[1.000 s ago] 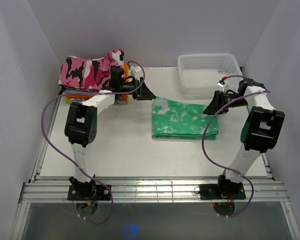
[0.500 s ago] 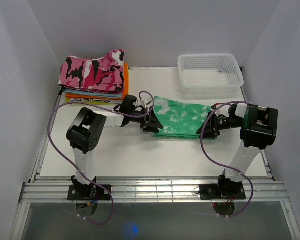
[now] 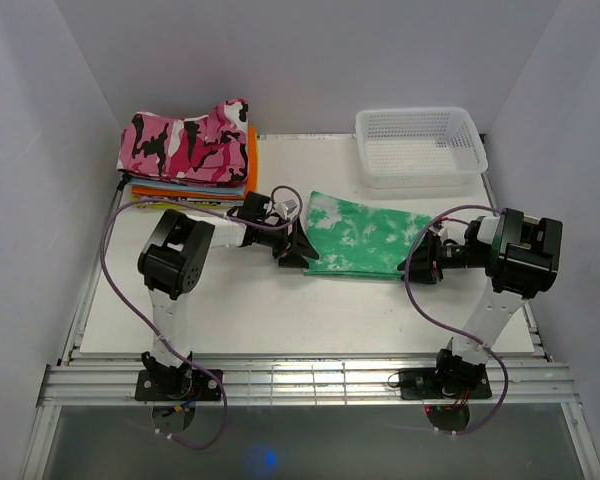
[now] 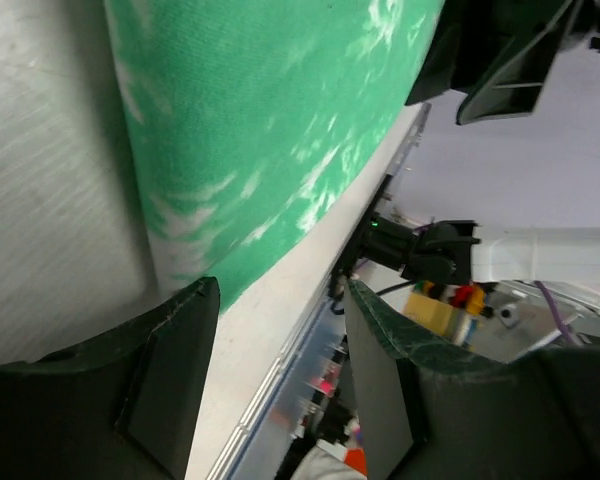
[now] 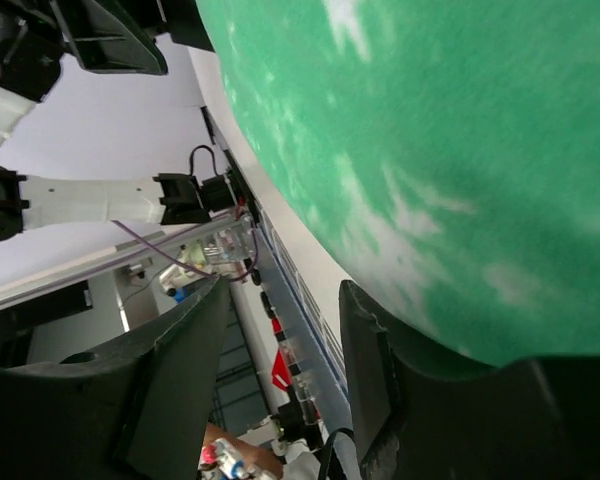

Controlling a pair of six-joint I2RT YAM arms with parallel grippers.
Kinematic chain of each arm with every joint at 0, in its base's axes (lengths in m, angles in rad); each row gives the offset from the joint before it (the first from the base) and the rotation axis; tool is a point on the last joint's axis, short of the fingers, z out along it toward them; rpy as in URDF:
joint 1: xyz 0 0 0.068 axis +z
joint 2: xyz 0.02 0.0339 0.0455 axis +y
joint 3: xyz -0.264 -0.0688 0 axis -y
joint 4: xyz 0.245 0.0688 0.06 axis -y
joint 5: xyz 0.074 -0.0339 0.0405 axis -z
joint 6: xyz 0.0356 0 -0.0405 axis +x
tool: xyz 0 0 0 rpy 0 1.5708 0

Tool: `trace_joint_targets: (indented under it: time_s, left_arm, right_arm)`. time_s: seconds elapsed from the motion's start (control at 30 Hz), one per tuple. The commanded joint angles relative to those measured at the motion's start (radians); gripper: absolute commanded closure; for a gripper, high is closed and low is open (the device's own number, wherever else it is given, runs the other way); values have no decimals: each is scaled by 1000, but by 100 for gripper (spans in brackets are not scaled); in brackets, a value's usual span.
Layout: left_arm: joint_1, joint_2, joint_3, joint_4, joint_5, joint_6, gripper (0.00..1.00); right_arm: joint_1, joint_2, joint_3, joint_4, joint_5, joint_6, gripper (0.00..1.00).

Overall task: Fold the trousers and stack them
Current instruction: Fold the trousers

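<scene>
So the big white worktop (image 3: 240,300) takes up most of the top view. The mint green trousers with white blotches (image 3: 365,238) are lying on it, folded into a flat, roughly rectangular bundle a bit right of centre and sitting slightly skewed. They're just in front of the white mesh plastic basket (image 3: 420,172), which is at the far right corner. At the far left corner there's a stack of folded clothes with orange edges (image 3: 250,150), and a pink, black and white camouflage garment (image 3: 185,140) lies on top of it.

Both arms are reaching in low from the sides. The left hand (image 3: 295,250) is right at the bundle's left edge. In its wrist view the dark fingers (image 4: 170,340) are well apart, with bare worktop in the gap and the cloth's corner just by one tip. The right hand (image 3: 417,268) is at the bundle's near right corner, and its fingers (image 5: 170,350) are also spread apart. The green cloth lies right against one of them, and no cloth shows in the gap.
</scene>
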State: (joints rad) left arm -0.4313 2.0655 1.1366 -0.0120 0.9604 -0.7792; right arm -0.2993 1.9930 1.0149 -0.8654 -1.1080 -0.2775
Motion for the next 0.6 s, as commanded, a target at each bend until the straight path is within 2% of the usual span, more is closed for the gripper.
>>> trace_joint_targets:
  time_s: [0.0,0.1,0.23,0.3,0.37,0.4,0.57]
  left_arm:
    - [6,-153,-20,-114,-46,196,35]
    - [-1,-273,-38,-114,3,259,34]
    - [-6,-309,55,-95,18,281,33]
    - [-9,-277,148,-43,-2,267,33]
    - [-9,-190,228,-3,-21,222,32]
    - [-9,-155,317,0,-26,215,32]
    - [-9,54,517,81,-55,150,30]
  right_arm:
    - [-9,-113,-19,-116,100,-144,46]
    - [-23,-264,-16,-135,88,-141,46]
    - [-15,-261,189,-233,18,-216,46]
    - [-15,-226,247,-213,-13,-200,45]
    - [-8,-197,319,-163,-10,-132,41]
    - [-3,-151,355,-156,-6,-127,40]
    - [35,-48,527,-115,14,-95,37]
